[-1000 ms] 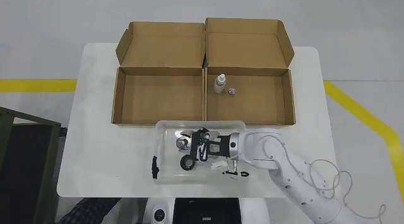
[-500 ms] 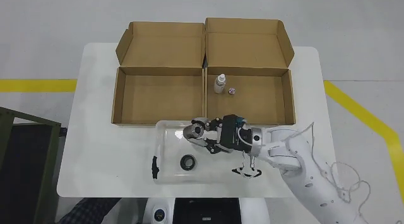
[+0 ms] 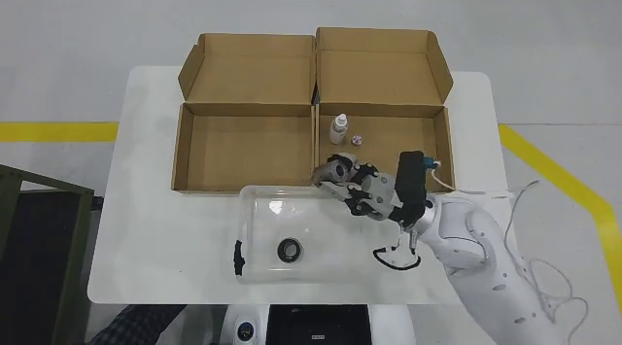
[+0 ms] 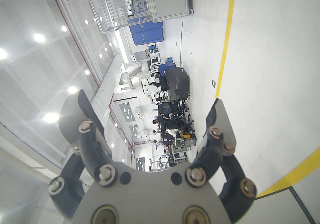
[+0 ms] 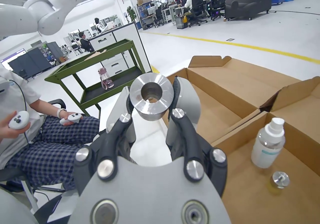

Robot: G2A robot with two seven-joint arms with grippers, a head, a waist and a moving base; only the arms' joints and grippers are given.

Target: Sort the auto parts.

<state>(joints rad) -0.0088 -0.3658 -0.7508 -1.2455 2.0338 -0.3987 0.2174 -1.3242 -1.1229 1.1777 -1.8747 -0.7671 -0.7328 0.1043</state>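
My right gripper (image 5: 151, 102) is shut on a silver metal bushing (image 5: 151, 96) with a round hole through it. In the top view the right gripper (image 3: 337, 172) holds the bushing (image 3: 339, 164) above the near wall of the right cardboard box (image 3: 443, 151). That box holds a small white bottle (image 3: 338, 128) and a small metal knob (image 3: 358, 139); the right wrist view shows the bottle (image 5: 268, 144) and knob (image 5: 280, 178) too. A black ring (image 3: 289, 248) lies in the clear plastic tray (image 3: 255, 214). My left gripper (image 4: 150, 107) is open, pointing at the room with nothing between its fingers.
The left cardboard box (image 3: 180, 151) stands beside the right one, both with lids open toward the back. A black part (image 3: 237, 258) sits at the tray's left edge. A black cable loop (image 3: 394, 258) hangs from the right arm's wrist near the tray's right end. A green cart (image 3: 19, 248) stands left of the table.
The right gripper has lifted the bushing out of the clear tray and carried it back and to the right, up to the right box's near wall. The black ring stayed in the tray.
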